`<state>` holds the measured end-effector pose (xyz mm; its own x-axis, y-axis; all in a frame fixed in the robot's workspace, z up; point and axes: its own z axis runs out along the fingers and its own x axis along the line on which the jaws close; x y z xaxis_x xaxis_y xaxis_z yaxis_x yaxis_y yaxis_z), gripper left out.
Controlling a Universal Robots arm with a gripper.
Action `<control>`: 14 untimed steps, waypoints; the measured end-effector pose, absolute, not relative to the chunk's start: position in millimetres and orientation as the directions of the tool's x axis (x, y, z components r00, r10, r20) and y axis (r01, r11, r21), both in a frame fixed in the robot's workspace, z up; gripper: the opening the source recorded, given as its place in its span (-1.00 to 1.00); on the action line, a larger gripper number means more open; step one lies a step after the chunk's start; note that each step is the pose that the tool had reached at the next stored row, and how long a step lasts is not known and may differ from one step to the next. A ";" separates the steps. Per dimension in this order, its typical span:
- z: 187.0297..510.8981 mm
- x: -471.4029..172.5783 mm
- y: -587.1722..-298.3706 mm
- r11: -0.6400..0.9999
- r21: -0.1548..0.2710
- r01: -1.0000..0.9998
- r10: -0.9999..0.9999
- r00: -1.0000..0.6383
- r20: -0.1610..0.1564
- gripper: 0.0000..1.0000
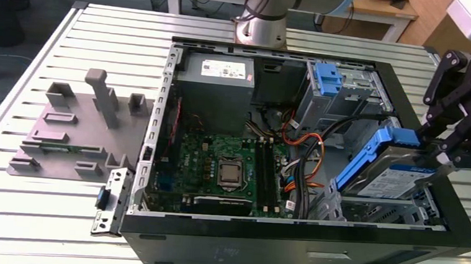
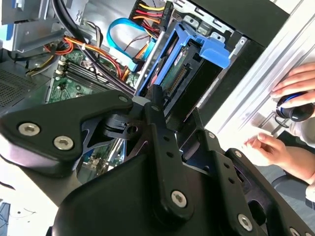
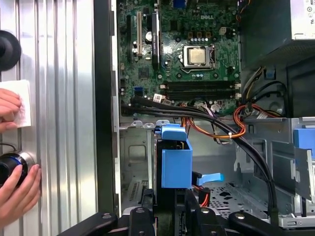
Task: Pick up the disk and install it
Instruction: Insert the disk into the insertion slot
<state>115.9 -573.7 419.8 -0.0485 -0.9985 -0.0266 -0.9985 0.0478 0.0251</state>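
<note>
Slatted table (image 1: pixel 38 218) is bearing the case (image 1: pixel 294 248); your pincer (image 1: pixel 443 153) is clamping the disk (image 1: pixel 386 175). Tilted, it is risking snagging cables (image 1: pixel 310 151) beside the pincer.

Labels in view, none legible

A blue-and-white label (image 1: pixel 394 179) on the disk (image 1: pixel 365 158) clamped in the gripper (image 1: pixel 443 158), its print too small to read; a white sticker (image 1: pixel 225 69) on the power supply (image 1: pixel 214 87), well away from the gripper across the case (image 1: pixel 294 243), likewise unreadable.
</note>
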 end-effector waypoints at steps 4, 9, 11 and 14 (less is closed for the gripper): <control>412.6 115.9 -573.9 0.048 0.025 -0.999 -0.998 -0.048 -0.027 -0.30; 403.5 115.9 -574.0 0.048 0.025 -0.999 -0.998 -0.048 -0.026 -0.30; 400.0 115.9 -574.1 0.048 0.025 -0.999 -0.998 -0.048 -0.026 -0.30; 394.5 115.9 -574.2 0.048 0.025 -0.999 -0.998 -0.049 -0.026 -0.30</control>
